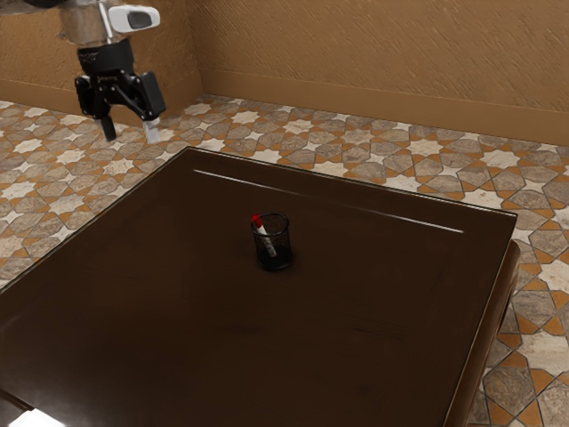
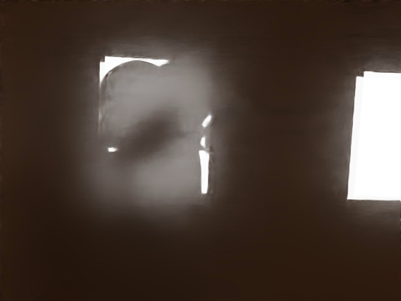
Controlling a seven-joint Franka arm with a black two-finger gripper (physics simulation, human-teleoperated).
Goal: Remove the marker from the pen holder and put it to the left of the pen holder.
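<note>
High at the exterior view's upper left, the black gripper (image 1: 131, 134) hangs open, its two fingers apart with nothing between them. Well below it and toward the exterior view's right, a black mesh pen holder (image 1: 279, 253) stands upright on the dark table (image 1: 178, 311). Inside leans a white marker (image 1: 265, 237), its red end sticking up over the rim on the exterior view's left side. In the wrist view the dark, glossy tabletop (image 2: 282, 251) lies under the hand.
Bright reflections (image 2: 379, 138) show on the tabletop in the wrist view. The table's far edge (image 1: 356, 182) runs beyond the pen holder, with patterned floor tiles (image 1: 533, 307) and a brown wall (image 1: 382, 62) past it.
</note>
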